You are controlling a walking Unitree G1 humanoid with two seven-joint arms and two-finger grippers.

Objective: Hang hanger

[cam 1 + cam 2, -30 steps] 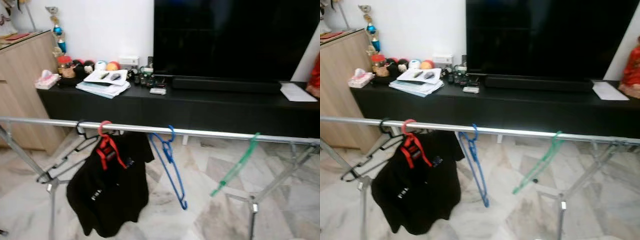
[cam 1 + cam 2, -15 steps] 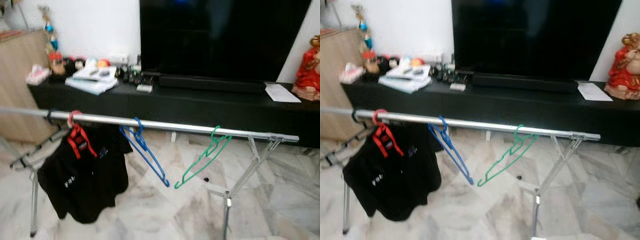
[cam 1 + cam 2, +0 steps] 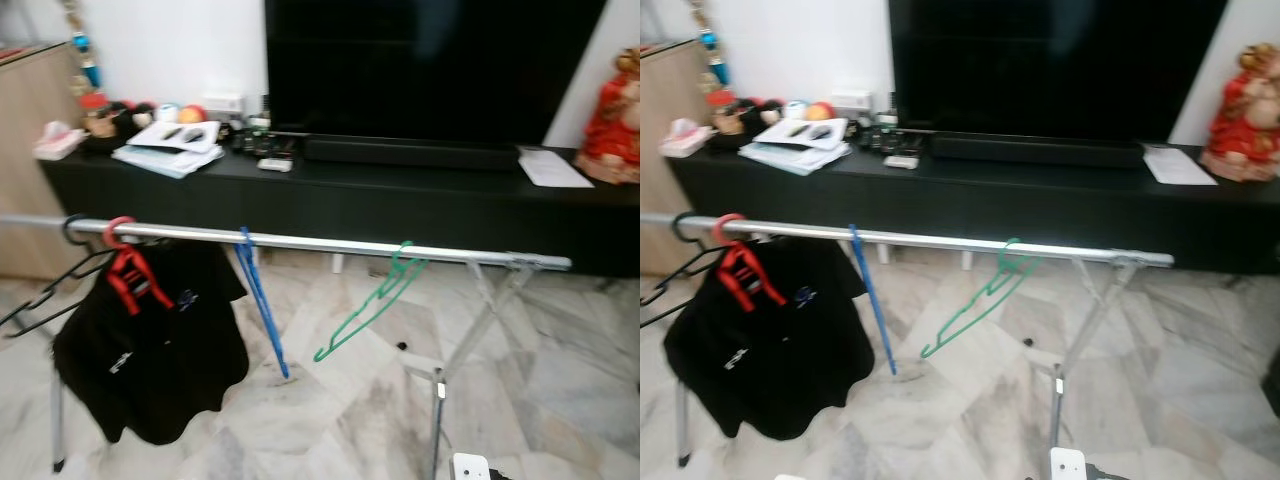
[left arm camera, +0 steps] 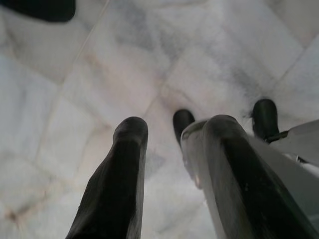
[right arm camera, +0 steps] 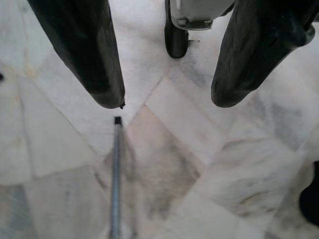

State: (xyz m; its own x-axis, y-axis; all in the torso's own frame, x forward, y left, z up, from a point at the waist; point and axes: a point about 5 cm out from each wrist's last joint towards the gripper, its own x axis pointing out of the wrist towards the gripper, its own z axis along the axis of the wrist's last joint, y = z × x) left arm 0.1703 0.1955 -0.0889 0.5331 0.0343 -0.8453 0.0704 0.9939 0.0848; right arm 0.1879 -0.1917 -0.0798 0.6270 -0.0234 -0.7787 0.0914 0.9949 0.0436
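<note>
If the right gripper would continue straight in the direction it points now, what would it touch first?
Most likely the marble floor. The right gripper is open and points down at the tiles. A thin grey rod lies just beyond one fingertip, and depth is unclear, so it might brush that first.

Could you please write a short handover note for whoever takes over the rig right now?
Left end effector and right end effector: both open, empty, pointing at the marble floor.
On the rail: black hanger, red hanger carrying a black shirt, blue hanger, green hanger.
Done: those four are hung.
Left: no loose hanger can be seen; check for one.
</note>
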